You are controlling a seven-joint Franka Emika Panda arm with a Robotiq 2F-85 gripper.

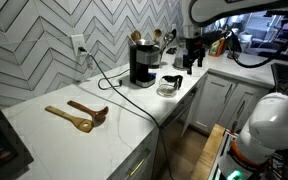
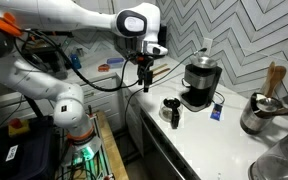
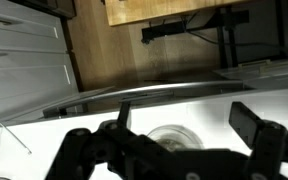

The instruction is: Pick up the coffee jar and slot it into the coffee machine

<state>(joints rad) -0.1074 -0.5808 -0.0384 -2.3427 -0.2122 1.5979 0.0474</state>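
Where counter (image 1: 134, 115) ends, coffee jar (image 1: 170, 85), hand (image 1: 192, 65) spread

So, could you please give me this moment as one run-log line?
phase: pre-grasp | gripper: open, empty, raised | coffee jar: on counter, beside coffee machine | slotted: no

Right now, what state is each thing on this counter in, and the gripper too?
gripper: open, empty, hanging above the counter edge.
coffee jar: upright on the counter, outside the machine.
coffee machine: upright, carafe slot empty.
power cord: trailing loose across the counter.
wooden utensils: lying flat.
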